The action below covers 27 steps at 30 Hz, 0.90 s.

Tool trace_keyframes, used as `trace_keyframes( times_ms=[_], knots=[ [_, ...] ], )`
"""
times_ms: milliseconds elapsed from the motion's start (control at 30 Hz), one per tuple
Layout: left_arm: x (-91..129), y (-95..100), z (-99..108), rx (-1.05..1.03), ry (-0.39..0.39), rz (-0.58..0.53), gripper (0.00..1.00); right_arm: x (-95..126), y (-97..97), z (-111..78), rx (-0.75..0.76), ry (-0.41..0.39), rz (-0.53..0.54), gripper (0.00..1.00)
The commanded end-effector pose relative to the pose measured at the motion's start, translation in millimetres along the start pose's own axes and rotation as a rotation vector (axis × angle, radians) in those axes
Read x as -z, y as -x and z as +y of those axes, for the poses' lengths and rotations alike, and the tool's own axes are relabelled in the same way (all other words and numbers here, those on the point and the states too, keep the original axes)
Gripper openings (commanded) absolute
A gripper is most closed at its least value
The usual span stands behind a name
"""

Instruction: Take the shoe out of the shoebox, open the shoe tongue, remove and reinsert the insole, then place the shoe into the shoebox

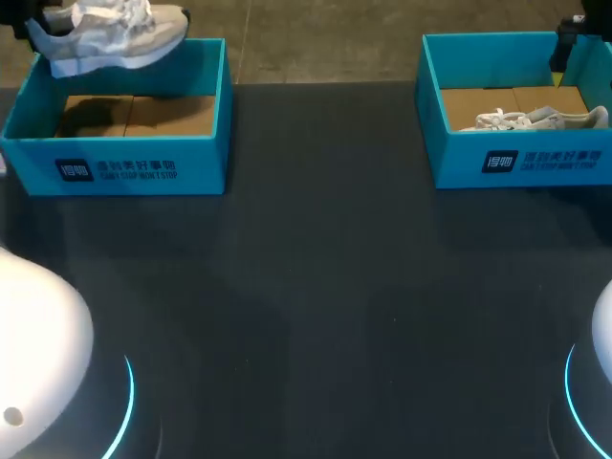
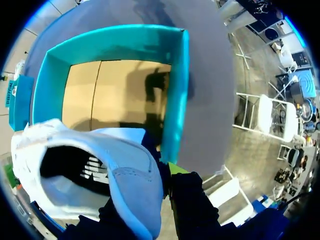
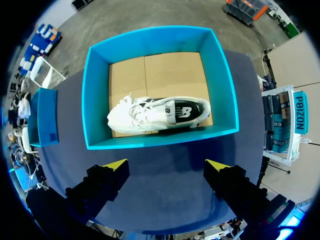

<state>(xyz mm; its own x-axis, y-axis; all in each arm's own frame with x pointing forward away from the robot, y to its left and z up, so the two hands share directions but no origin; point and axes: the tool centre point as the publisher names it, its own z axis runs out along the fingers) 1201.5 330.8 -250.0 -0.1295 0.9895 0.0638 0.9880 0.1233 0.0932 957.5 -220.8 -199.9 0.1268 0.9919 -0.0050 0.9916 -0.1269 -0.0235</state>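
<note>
Left wrist view
Left pincer: clamped on the white mesh sports shoe at the rim of its opening. One yellow tip shows just outside the shoe's wall, and the other finger is hidden by the shoe.
White mesh sports shoe: hard against the pincer, with its dark opening facing the camera.
Left teal cardboard shoebox: ahead of and below the pincer, open, with a bare brown cardboard floor that carries a shadow.
Dark grey counter: under the box, beyond the pincer.

Right wrist view
Right pincer: fingers spread wide with nothing between them, over bare counter.
Right teal cardboard shoebox: just ahead of the pincer, open, with its near wall closest to the fingertips.
White lace-up shoe with dark insole: standing upright on the brown floor of that box, along the wall nearest the pincer, apart from both fingers.

Head view
White mesh sports shoe: held in the air over the far rim of the left teal cardboard shoebox, not touching its floor.
White lace-up shoe with dark insole: inside the right teal cardboard shoebox.
Boxes: well apart, with open counter between them.
</note>
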Motion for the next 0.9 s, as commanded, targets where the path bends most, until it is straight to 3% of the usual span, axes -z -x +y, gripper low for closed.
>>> trace_keyframes(
  times_ms=[33,333,633,900],
  knots=[
    [40,-5.3,-10,0.001,0.017,0.011,0.0,0,-0.3,-1.3,-0.002,0.003,-0.001,1.0],
    [64,-10.6,-29,-0.026,0.062,0.014,0.0,0,-0.3,-1.3,-0.002,0.003,-0.001,1.0],
    [109,-0.8,-54,-0.058,0.06,-0.017,0.0,0,-0.3,-1.3,-0.002,0.003,-0.001,1.0],
    [142,15.1,-101,-0.068,0.065,-0.019,0.0,0,-0.3,-1.3,-0.002,0.003,-0.001,1.0]
  ],
)
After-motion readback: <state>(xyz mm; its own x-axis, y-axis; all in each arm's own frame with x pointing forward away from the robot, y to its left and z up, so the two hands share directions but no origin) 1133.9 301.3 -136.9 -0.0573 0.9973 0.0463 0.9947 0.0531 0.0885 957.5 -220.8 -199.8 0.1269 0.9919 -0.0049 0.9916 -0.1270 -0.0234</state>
